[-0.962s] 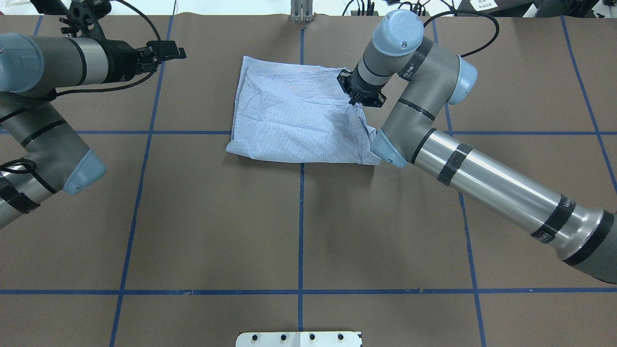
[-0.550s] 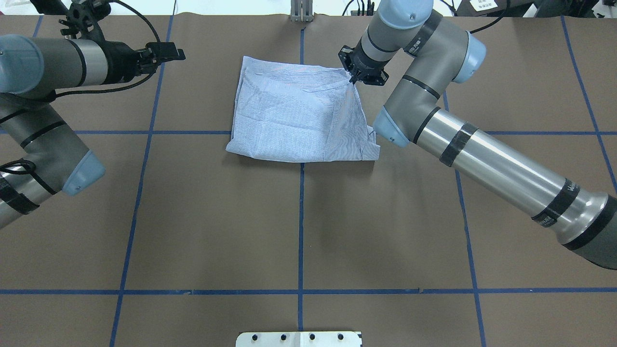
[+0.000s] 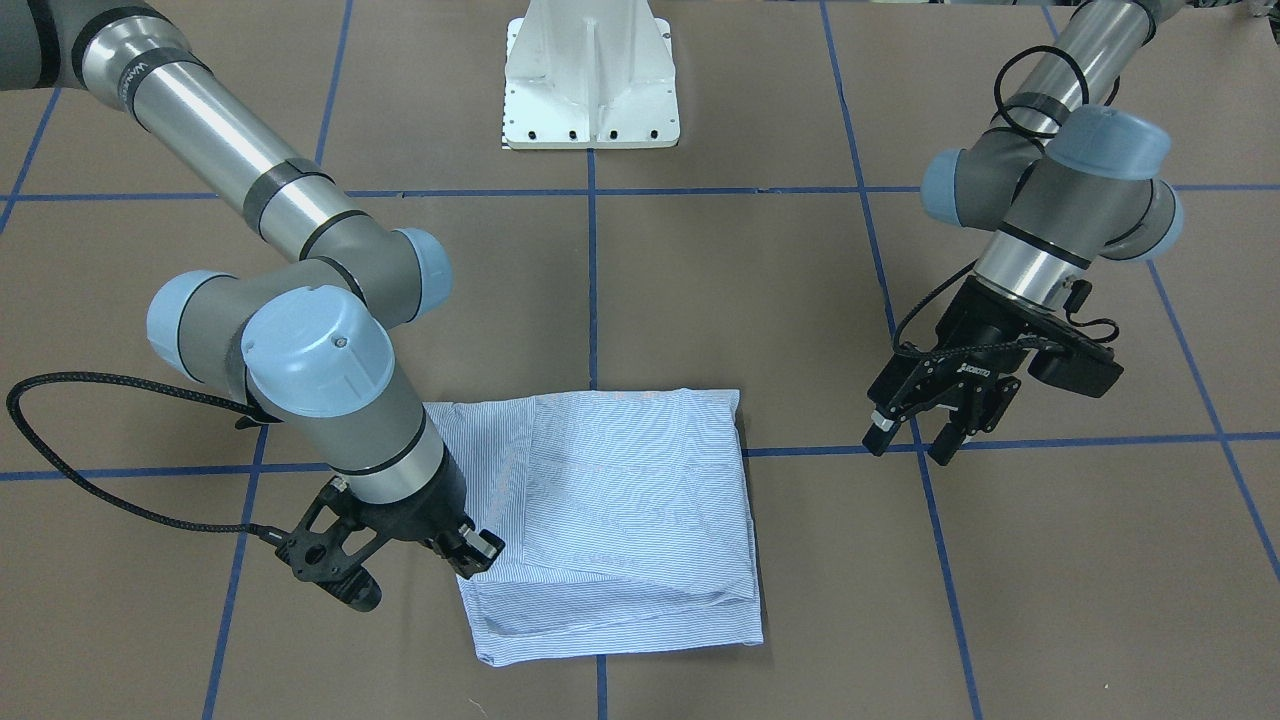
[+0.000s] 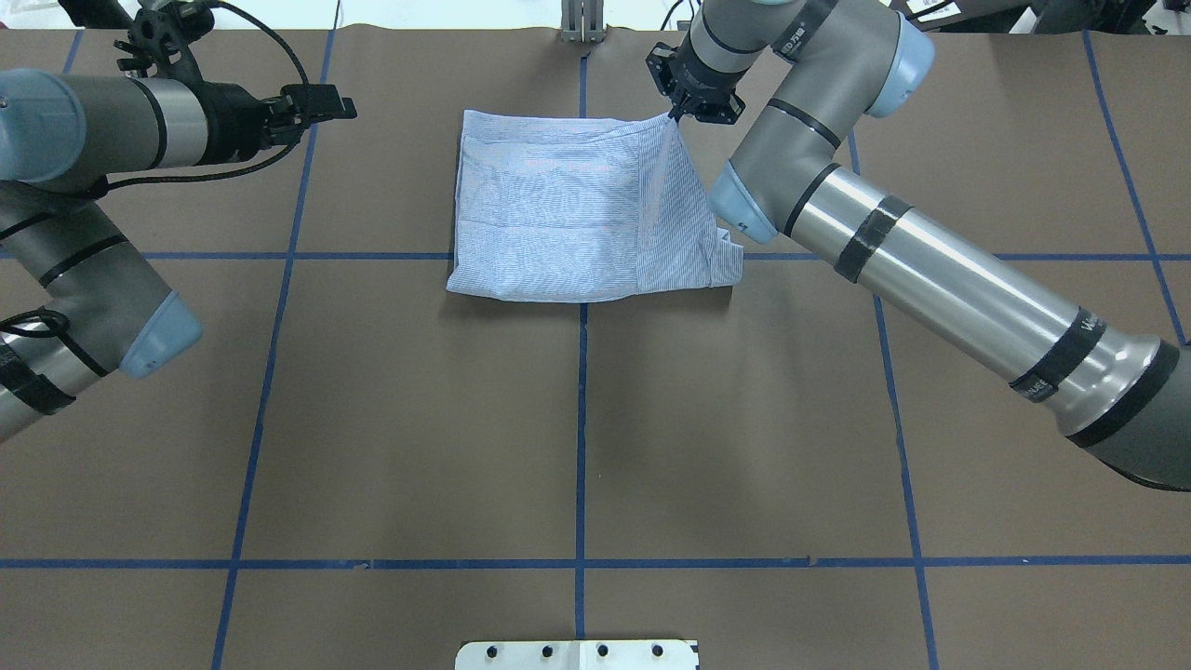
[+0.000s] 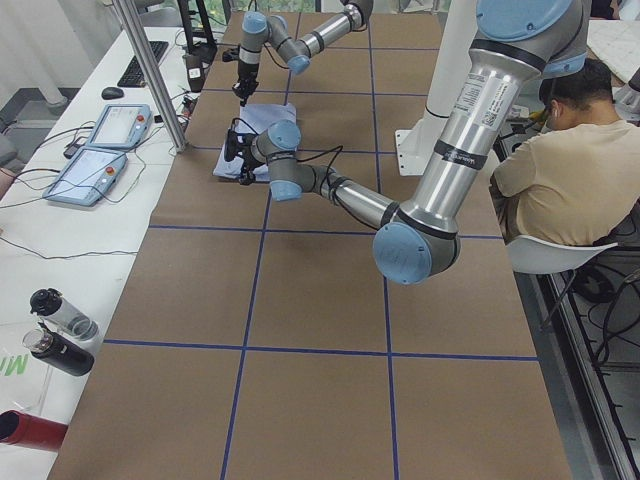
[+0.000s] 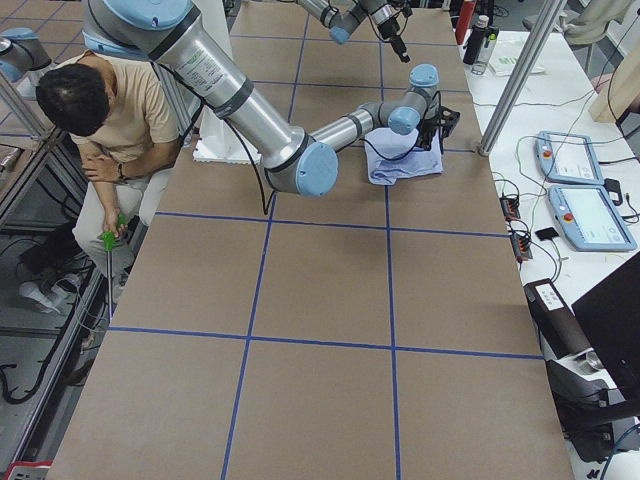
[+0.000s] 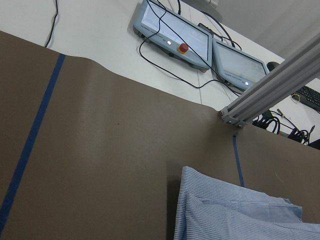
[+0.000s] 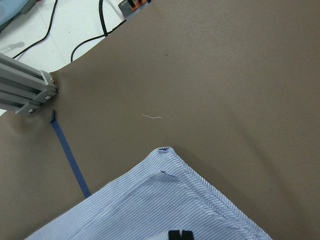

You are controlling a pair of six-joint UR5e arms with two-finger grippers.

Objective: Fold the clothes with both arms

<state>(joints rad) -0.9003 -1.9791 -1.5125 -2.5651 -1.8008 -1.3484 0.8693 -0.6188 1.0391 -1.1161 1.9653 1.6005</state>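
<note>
Though tiny, "ROBOTIQ" lettering point(image 3: 965, 372) above left jaws.

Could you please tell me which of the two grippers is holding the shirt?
The right gripper: it pinches a far corner of the shirt, while the left gripper hangs open, apart from it.

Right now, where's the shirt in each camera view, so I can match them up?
Front-facing: shirt lower centre.
Overhead: upper centre.
Exterior left: far, upper left.
Exterior right: far, upper right.
Left wrist: bottom right corner.
Right wrist: bottom edge.
Shared landmark: aluminium post beyond the shirt, absent only from front-facing.
</note>
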